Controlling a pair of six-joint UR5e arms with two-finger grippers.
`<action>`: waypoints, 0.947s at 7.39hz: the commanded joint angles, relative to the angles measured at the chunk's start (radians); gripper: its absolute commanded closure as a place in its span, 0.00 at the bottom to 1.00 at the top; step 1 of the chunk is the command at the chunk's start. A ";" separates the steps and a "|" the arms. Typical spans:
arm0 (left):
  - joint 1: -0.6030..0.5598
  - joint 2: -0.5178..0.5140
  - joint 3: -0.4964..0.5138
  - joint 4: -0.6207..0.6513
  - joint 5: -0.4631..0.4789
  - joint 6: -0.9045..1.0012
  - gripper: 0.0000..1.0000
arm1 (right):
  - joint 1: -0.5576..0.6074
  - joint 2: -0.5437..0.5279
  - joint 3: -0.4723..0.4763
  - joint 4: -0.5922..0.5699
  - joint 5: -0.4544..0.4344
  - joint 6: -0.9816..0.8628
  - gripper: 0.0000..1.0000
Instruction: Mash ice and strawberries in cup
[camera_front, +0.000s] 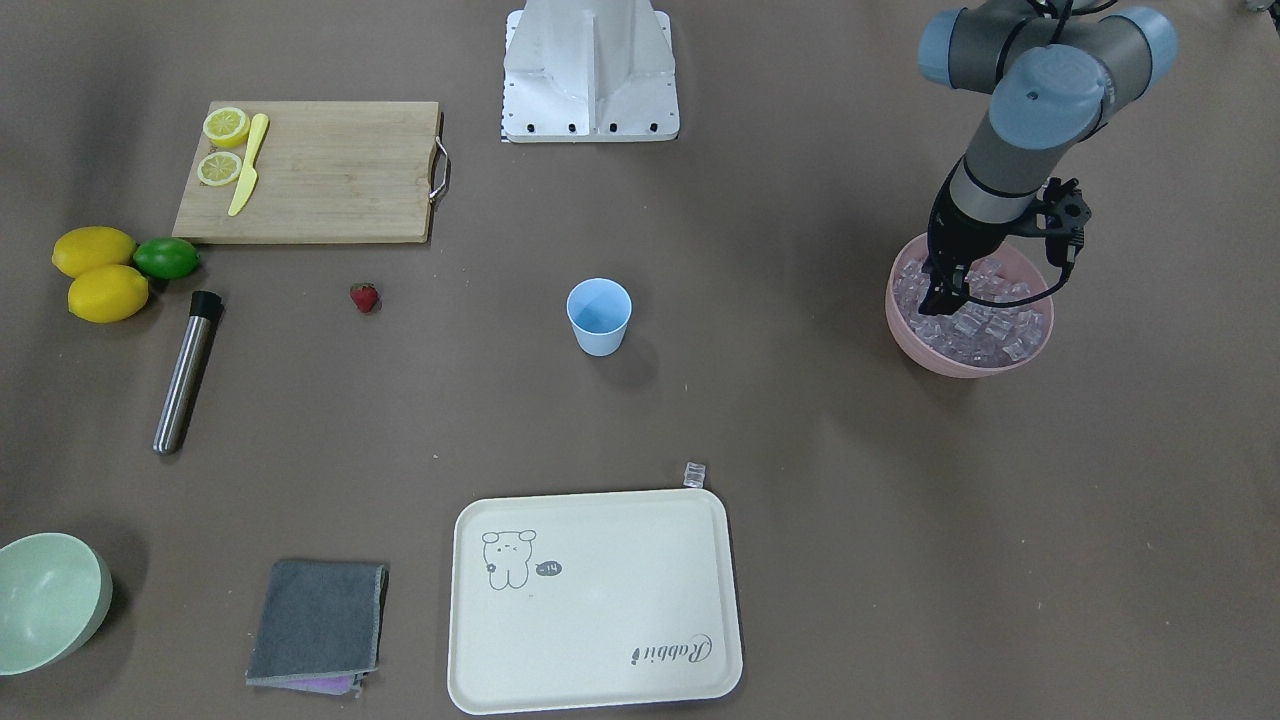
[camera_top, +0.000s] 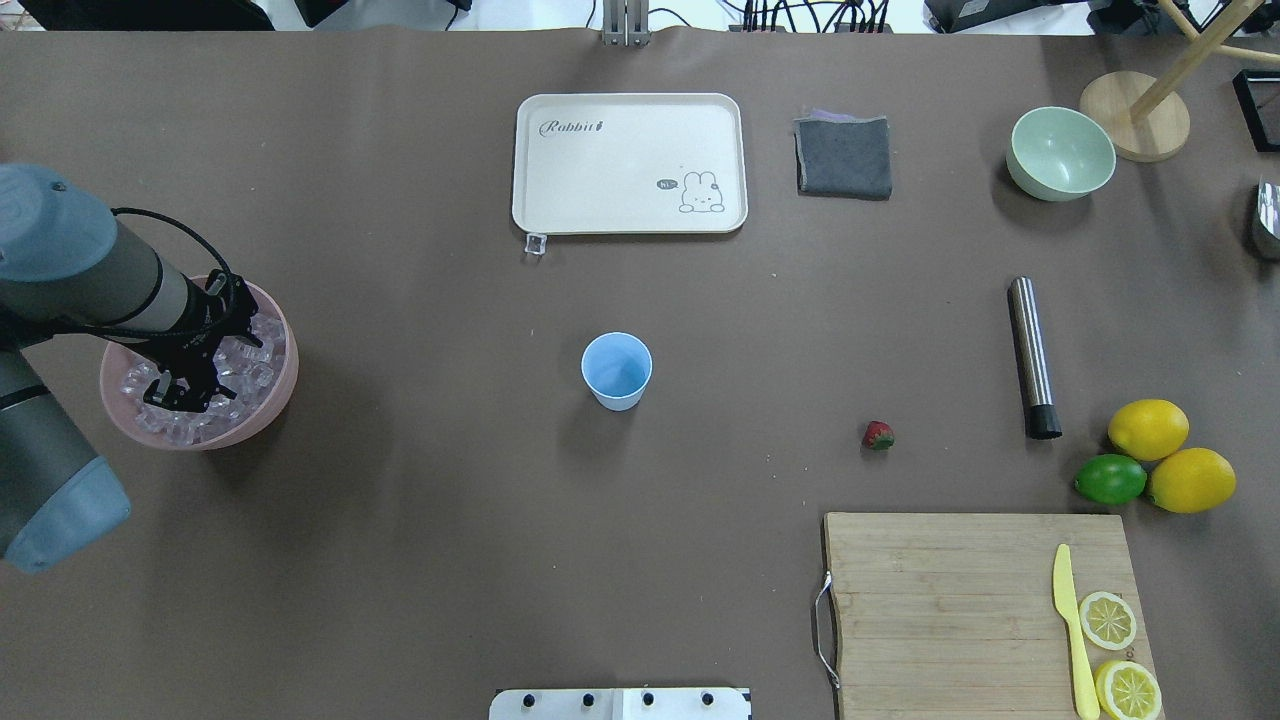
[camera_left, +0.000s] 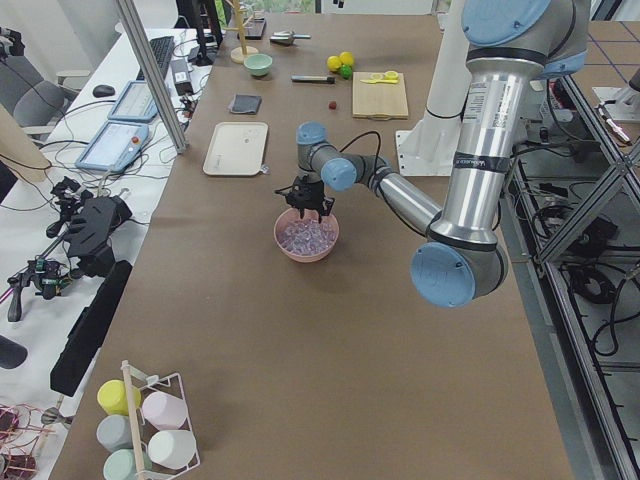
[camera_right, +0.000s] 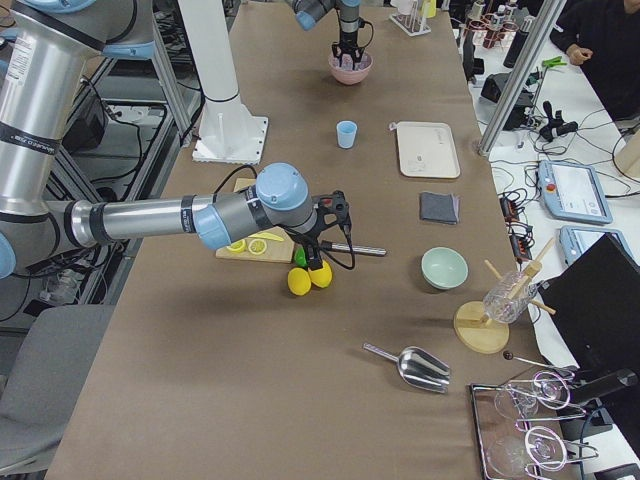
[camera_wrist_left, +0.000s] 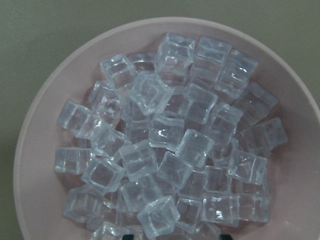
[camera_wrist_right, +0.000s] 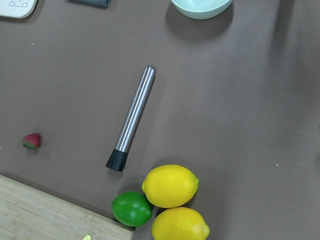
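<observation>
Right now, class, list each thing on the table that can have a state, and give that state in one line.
Cup: upright, empty.
Strawberry: whole, on the table.
Ice: piled in the pink bowl.
Left gripper: open, over the ice.
Muddler: lying flat.
Lemon slices: cut, on the board.
Mint bowl: upright, empty.
Cloth: folded.
Tray: flat, empty.

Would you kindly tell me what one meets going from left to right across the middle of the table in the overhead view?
The pink bowl holding the ice → light blue cup → strawberry → steel rod with a black tip → cluster of a lime and two lemons.
</observation>
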 joint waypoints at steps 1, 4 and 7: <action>0.008 -0.006 0.016 -0.002 -0.002 -0.003 0.36 | 0.008 -0.005 0.003 0.001 0.002 0.001 0.00; 0.008 0.002 0.018 -0.002 -0.028 -0.003 0.40 | 0.037 -0.018 0.018 0.002 0.049 -0.001 0.00; 0.008 0.005 0.031 -0.005 -0.031 0.001 0.44 | 0.036 -0.022 0.018 0.001 0.048 -0.001 0.00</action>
